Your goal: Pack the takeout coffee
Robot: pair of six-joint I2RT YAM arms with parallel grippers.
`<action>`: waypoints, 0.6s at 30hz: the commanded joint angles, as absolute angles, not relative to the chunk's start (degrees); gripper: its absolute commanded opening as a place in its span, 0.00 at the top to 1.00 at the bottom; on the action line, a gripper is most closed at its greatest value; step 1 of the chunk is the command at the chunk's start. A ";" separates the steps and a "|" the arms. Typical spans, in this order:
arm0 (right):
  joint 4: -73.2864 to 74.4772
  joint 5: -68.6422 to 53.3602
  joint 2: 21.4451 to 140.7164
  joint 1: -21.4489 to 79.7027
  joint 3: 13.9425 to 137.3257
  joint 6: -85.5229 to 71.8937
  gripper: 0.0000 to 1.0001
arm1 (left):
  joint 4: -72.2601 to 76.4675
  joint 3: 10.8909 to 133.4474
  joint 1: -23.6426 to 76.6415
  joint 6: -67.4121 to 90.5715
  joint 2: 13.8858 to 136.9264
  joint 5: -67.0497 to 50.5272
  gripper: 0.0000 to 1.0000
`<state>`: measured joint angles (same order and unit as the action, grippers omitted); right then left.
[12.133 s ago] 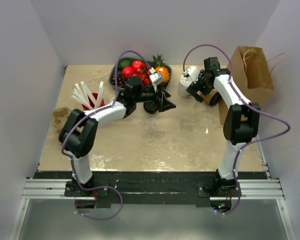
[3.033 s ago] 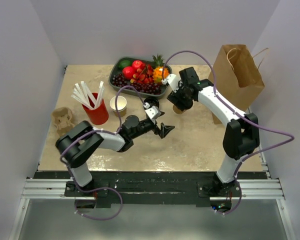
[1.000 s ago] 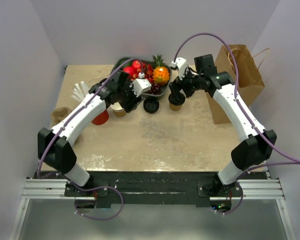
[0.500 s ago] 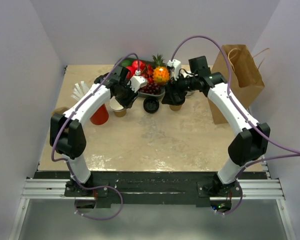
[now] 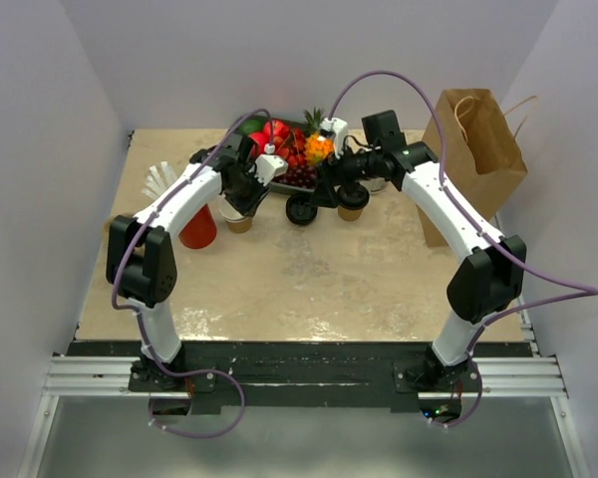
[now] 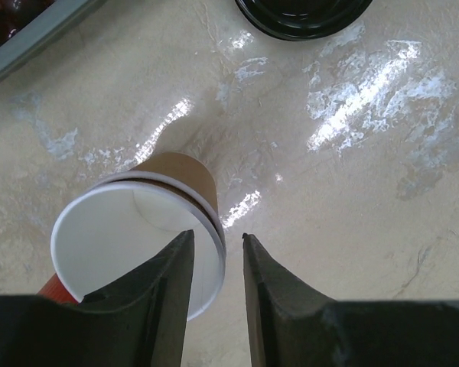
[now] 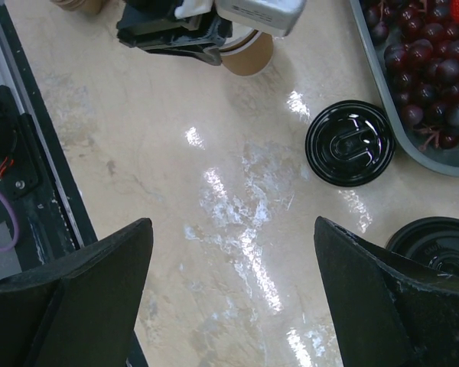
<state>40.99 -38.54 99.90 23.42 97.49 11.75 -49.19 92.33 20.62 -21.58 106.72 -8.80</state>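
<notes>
On the bench [image 5: 309, 279], a loose lid [image 5: 301, 210] lies between the open cup [image 5: 239, 222], left, and seemingly the takeout coffee [image 5: 353, 205], right; fruit tray [image 6: 42, 34] behind, paper bag [image 5: 478, 149] far right.

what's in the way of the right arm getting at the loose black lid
Likely yes: the lid lies bare near the open right end effector; the left end effector is away at the open cup.
</notes>
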 commanded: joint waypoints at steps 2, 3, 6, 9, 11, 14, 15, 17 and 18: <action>39.20 -39.38 99.49 23.91 99.93 11.07 0.11 | -50.36 96.76 19.34 -20.57 108.81 -10.20 0.66; 39.20 -39.46 99.49 23.99 99.84 11.25 0.11 | -50.36 97.46 19.25 -20.48 108.98 -10.46 0.68; 39.11 -39.46 99.58 24.08 99.49 11.25 0.11 | -50.71 98.35 18.99 -20.57 109.51 -10.81 0.72; 39.02 -39.64 100.10 23.99 99.14 11.16 0.11 | -50.98 98.53 18.90 -20.92 109.60 -11.07 0.75; 39.02 -39.81 100.81 24.00 99.14 11.08 0.11 | -51.50 98.26 18.90 -21.09 109.60 -11.16 0.82; 38.85 -40.08 102.38 24.26 99.58 10.72 0.12 | -51.77 97.74 18.72 -21.27 109.60 -11.42 0.87; 38.67 -40.08 103.00 24.26 100.10 10.46 0.12 | -51.85 97.47 18.72 -21.36 109.60 -11.51 0.87; 38.50 -40.51 105.10 24.61 101.07 9.76 0.12 | -51.86 97.21 18.72 -21.36 109.51 -11.43 0.87; 38.32 -40.60 106.07 24.61 102.12 9.41 0.12 | -51.86 97.12 18.72 -21.44 109.51 -11.34 0.87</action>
<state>40.34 -38.72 103.07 23.99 98.19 11.27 -50.98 96.29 19.25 -21.65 109.71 -10.50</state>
